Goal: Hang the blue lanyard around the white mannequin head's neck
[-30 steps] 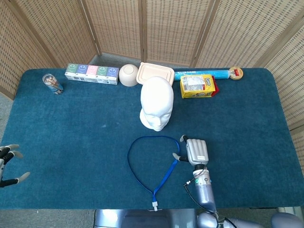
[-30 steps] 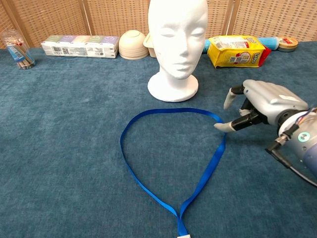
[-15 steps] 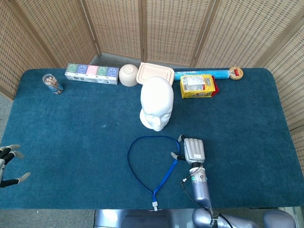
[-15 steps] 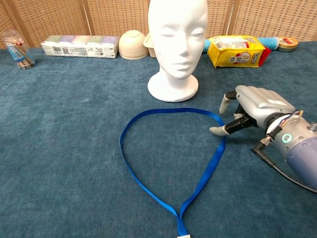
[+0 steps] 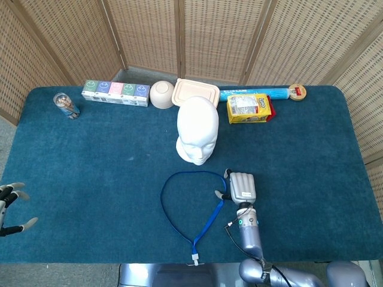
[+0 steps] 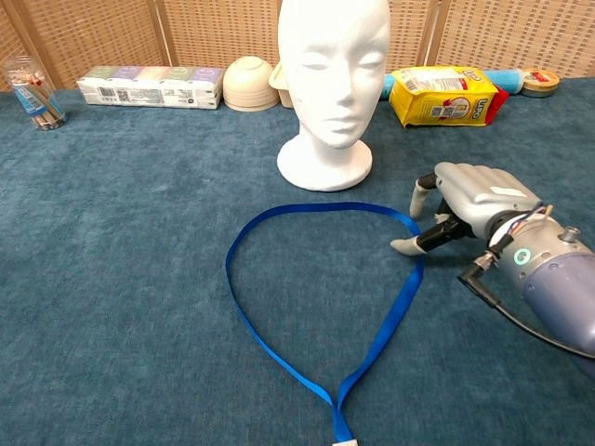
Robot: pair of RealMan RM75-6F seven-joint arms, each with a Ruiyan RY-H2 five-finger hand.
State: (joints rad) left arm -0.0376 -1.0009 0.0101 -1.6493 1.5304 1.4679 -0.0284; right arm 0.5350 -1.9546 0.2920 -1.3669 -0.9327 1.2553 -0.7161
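Note:
The blue lanyard (image 5: 182, 203) (image 6: 307, 307) lies flat in a loop on the blue cloth, its white clip (image 5: 194, 261) at the front edge. Just behind the loop the white mannequin head (image 5: 197, 128) (image 6: 333, 84) stands upright. My right hand (image 5: 239, 188) (image 6: 465, 204) hovers low at the loop's right side, palm down, fingers apart, holding nothing. Its thumb tip (image 6: 402, 245) is close beside the strap, and contact cannot be judged. At the far left edge of the head view my left hand (image 5: 9, 206) hangs open off the table.
Along the back edge stand a glass with sticks (image 5: 66, 106), a row of small cartons (image 5: 115, 92), a bowl (image 5: 161, 94), a lidded container (image 5: 195, 92), a blue roll (image 5: 254, 93), a yellow packet (image 5: 248, 109) and a tape roll (image 5: 297, 92). Woven screens surround the table.
My right hand has crept left and slightly forward toward the lanyard's right side, its thumb now nearer the strap. The lanyard and left hand have not moved.

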